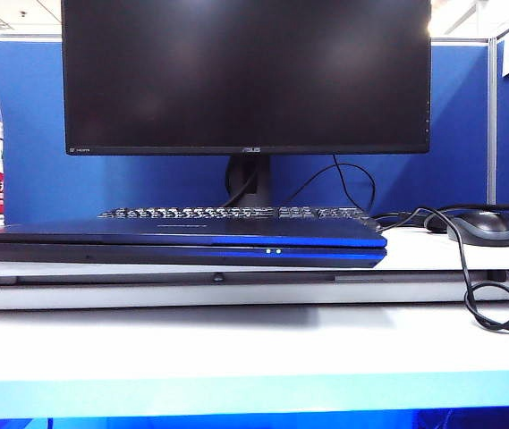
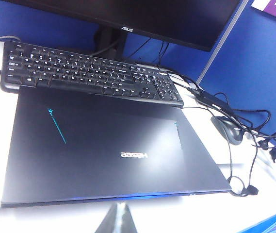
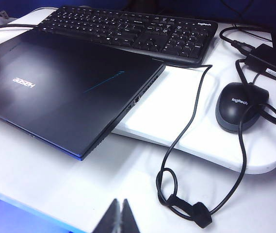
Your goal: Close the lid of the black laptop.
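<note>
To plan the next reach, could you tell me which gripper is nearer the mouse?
Right. The right gripper hangs near the mouse; the left gripper hangs over the laptop's front edge, farther away.

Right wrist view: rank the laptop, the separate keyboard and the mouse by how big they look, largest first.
1. black laptop, lid shut, largest
2. Logitech keyboard, though it lies farther from the camera, so its look is shrunk
3. Logitech mouse, smallest

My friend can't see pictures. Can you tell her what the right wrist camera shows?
A black laptop lies on a white table with its lid shut flat. Behind it sits a black keyboard, beside it a mouse, and the right gripper hangs shut above the table.
</note>
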Tool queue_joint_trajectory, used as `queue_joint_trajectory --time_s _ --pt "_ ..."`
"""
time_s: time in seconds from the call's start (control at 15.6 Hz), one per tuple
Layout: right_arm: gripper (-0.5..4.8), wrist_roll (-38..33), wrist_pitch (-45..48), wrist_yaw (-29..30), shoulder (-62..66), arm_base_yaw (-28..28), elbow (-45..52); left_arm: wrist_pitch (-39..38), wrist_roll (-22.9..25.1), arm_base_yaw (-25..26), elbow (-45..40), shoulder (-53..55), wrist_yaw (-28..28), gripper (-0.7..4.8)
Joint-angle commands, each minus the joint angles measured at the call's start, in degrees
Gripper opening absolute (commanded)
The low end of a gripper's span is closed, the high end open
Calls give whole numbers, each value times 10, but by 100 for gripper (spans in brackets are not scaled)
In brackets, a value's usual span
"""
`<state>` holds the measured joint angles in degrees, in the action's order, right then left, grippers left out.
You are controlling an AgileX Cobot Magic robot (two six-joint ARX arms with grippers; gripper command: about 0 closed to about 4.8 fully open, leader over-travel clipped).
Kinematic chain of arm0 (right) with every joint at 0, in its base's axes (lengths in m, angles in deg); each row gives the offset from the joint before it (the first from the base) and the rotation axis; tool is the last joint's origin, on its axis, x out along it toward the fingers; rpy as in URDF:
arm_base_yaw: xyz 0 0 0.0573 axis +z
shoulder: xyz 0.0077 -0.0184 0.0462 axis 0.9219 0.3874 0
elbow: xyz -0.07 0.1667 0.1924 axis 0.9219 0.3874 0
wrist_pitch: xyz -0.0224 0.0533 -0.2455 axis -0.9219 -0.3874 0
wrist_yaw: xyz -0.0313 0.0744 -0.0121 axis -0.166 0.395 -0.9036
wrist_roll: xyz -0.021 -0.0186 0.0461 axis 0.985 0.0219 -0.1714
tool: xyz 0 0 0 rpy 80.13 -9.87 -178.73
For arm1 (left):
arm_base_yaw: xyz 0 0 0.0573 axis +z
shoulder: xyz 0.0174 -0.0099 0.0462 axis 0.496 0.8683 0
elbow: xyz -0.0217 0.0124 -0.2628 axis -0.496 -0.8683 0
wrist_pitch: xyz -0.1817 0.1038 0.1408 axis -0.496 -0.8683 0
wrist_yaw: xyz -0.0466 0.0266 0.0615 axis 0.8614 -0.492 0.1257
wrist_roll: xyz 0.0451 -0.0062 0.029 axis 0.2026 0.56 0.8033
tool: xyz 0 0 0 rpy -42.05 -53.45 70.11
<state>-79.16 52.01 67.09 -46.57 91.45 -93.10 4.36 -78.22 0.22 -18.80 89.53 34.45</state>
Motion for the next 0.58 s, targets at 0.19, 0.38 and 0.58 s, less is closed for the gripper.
queue_joint_trajectory --time_s 0.19,0.38,0.58 --pt "-6 -2 7 2 -1 0 -2 -40 82 84 -5 -6 -47 -3" --pt "-5 -2 8 2 -1 0 -2 35 81 175 -70 -37 -35 -3" --pt "-5 -2 8 1 -1 0 -2 180 37 252 -150 -48 -8 -3"
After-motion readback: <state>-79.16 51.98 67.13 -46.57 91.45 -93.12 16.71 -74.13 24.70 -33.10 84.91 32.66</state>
